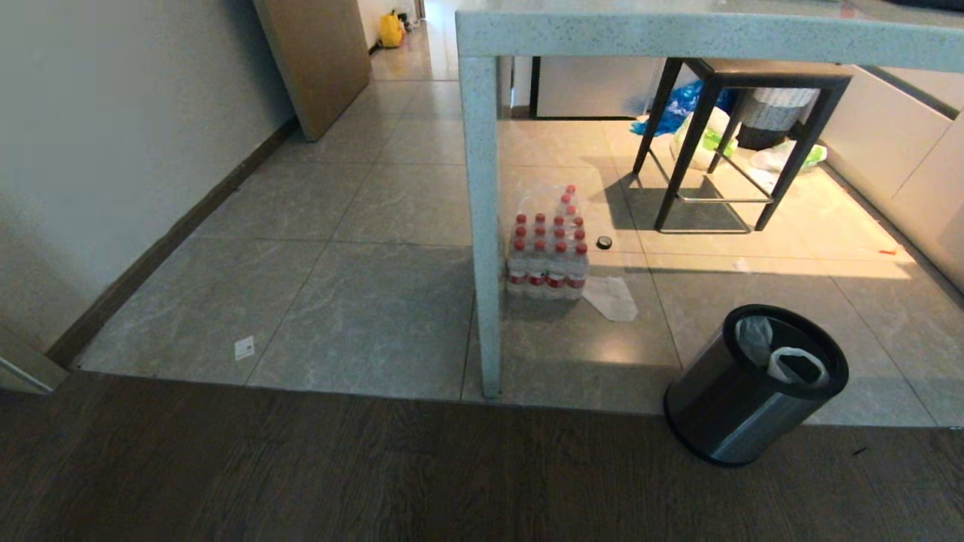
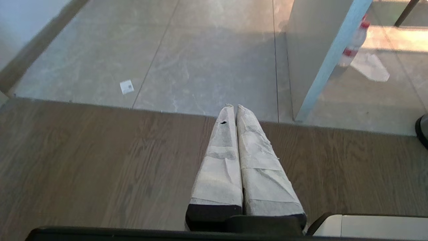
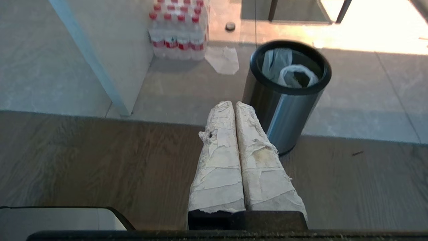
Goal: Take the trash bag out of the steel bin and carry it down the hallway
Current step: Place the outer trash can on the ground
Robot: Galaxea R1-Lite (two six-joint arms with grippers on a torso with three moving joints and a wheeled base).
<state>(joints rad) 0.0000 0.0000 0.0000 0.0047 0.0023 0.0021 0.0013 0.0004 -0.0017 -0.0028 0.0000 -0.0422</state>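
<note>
The steel bin stands in the open where grey tiles meet the dark wood floor, its mouth unblocked from above, with the trash bag handles slumped inside the rim. To its left a table leg rises with a pack of water bottles and a flat scrap of plastic beside it; the tabletop overhangs beyond the bin. The hallway runs clear between the wall and the table leg, while a black stool with loose bags crowds the floor behind the bin.
</note>
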